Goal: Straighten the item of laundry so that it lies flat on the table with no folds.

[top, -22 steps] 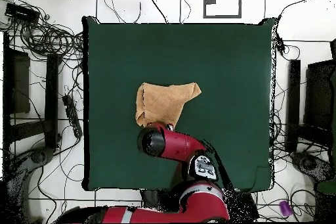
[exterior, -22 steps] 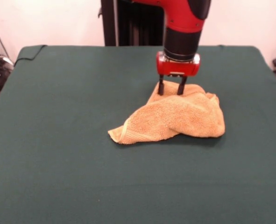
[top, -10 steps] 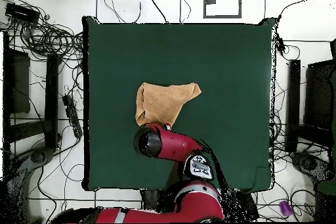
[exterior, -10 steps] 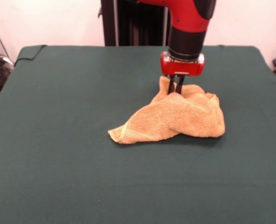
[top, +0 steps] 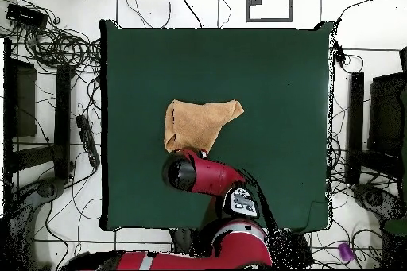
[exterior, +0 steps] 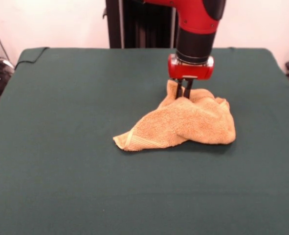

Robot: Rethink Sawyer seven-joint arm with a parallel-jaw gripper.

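— Black fingers [exterior: 188, 89] of the gripper [exterior: 183, 91], how do they stand?

— The 2 of them sit close together, pinched on a raised tuft at the towel's upper edge, right of centre in the front view, under the red wrist of the arm [exterior: 195, 36].

— And the towel [exterior: 183, 125] itself?

— Orange-tan terry, bunched in a rumpled heap just right of the frame's middle. 1 corner with a woven band points to the lower left and lies on the cloth.

— What about the overhead view?

— The towel [top: 199, 123] sits left of centre on the dark green table [top: 270, 85]; the arm [top: 203, 174] covers its lower edge, hiding the gripper.
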